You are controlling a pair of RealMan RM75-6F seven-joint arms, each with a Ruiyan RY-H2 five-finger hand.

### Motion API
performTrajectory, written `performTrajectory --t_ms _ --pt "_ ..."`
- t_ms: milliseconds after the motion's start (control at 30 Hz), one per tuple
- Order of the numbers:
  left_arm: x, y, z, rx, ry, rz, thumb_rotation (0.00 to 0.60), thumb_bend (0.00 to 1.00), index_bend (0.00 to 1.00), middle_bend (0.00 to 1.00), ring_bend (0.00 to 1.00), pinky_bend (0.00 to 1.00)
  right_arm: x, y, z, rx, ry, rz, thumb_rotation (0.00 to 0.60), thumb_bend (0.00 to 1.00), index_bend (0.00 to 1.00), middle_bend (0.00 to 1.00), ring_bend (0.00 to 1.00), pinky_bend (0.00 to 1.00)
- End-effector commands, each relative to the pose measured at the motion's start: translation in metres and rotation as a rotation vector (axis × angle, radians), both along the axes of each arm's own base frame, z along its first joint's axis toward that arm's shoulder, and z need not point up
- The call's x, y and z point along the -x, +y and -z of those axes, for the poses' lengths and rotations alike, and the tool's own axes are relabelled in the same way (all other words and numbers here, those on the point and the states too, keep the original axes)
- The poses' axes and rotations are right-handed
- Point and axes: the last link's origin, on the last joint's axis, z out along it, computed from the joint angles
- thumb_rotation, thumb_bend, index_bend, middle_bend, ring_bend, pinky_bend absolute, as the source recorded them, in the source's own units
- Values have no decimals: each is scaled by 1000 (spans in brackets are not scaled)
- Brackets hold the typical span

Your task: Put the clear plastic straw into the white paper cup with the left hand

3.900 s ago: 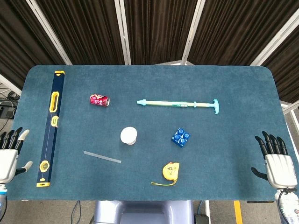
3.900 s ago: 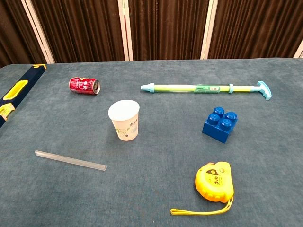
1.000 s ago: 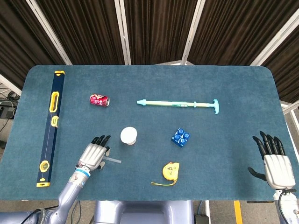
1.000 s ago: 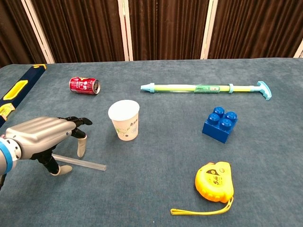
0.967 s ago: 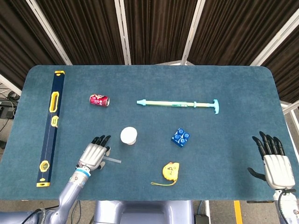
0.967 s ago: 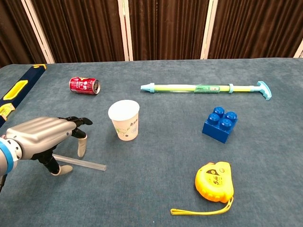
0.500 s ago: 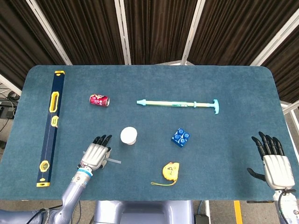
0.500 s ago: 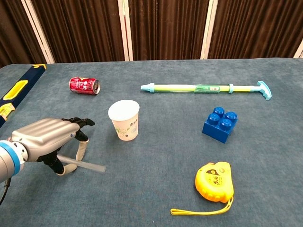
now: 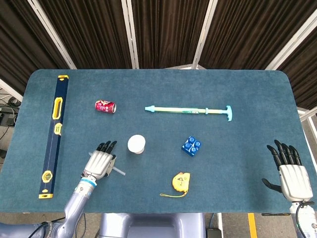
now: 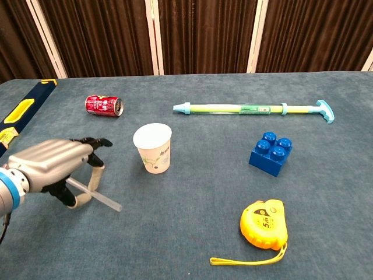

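Clear plastic straw (image 10: 96,196) is pinched in the left hand (image 10: 55,163) between thumb and finger, its free end tilted down to the right above the table (image 10: 192,192), left of the white paper cup (image 10: 153,148). A spirit level (image 9: 55,130) lies along the far left edge; a red can (image 9: 105,106) lies on its side behind the cup. Further right: water syringe (image 9: 190,110), blue block (image 9: 191,146), yellow tape measure (image 9: 181,182). Right hand (image 9: 291,173) hovers at the right edge, fingers spread, holding nothing.
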Motion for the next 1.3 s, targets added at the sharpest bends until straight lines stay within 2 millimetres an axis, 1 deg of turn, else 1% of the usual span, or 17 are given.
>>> performTrajectory --t_ms 33,200,333,500,600,667,767,933,1133,1200,1300 --pt "-1 8 -17 -50 -48 -9 600 410 605 0 0 92 -1 0 -1 7 -5 -7 600 40 93 0 0 0" --pt "-7 23 -45 -118 -173 -53 600 409 604 0 0 92 -4 0 -3 18 -15 -20 600 39 93 0 0 0" --pt "-17 37 -67 -155 -365 -123 600 410 604 0 0 88 -5 1 -4 23 -23 -30 600 39 93 0 0 0" --pt "-36 44 -76 -118 -668 -254 600 411 604 1 0 76 -6 1 -4 21 -28 -33 600 40 93 0 0 0" --pt "-49 47 -77 -65 -849 -335 600 411 602 2 0 73 -5 1 -5 20 -34 -30 600 40 93 0 0 0" --pt "-62 49 -79 -18 -1018 -396 600 412 601 2 0 69 -4 0 -5 20 -38 -28 600 40 93 0 0 0" --pt "-71 54 -80 12 -1139 -417 600 410 600 3 0 58 -4 0 -6 19 -45 -25 600 39 93 0 0 0" --pt "-84 60 -71 58 -1225 -412 600 411 597 4 0 46 -2 -1 -4 9 -47 -13 600 40 93 0 0 0" --pt "-91 65 -59 67 -1275 -403 600 411 597 8 0 46 -2 -1 -4 8 -50 -14 600 40 93 0 0 0" --pt "-96 64 -50 98 -1299 -419 600 410 597 11 0 46 -2 -1 -4 6 -52 -13 600 39 93 0 0 0" --pt "-97 64 -44 111 -1292 -421 600 411 597 15 0 46 -2 -1 -4 4 -54 -13 600 40 93 0 0 0"
